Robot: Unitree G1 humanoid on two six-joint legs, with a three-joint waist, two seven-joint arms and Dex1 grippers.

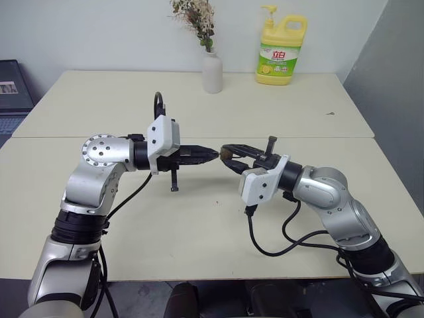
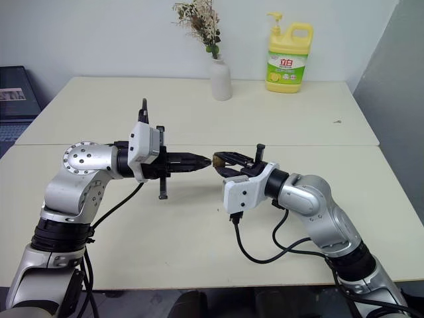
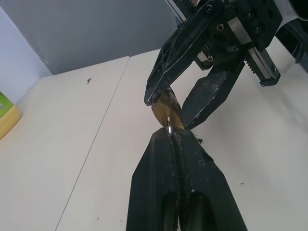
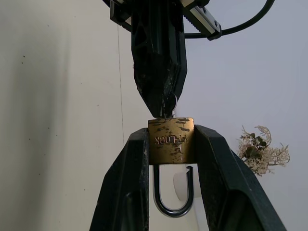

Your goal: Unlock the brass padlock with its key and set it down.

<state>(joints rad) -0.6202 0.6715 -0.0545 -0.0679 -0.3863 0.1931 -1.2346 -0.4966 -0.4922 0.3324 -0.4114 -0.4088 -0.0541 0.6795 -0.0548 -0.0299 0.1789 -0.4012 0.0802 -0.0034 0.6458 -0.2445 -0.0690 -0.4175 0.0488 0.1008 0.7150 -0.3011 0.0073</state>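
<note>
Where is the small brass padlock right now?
The small brass padlock is above the table's middle, clamped between the right gripper's fingers, the shut left gripper at its keyhole end.

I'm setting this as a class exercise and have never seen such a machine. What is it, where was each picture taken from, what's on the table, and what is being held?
It is a two-armed humanoid robot. Two pictures come from cameras on its head, two from cameras on its wrists. The right gripper clamps the brass padlock by its body, above the table. The left gripper, shut, pinches the key at the lock's keyhole. One shackle leg seems out of the body, so it may be unlocked. At the back stand a white vase of dried flowers and a yellow detergent bottle.
</note>
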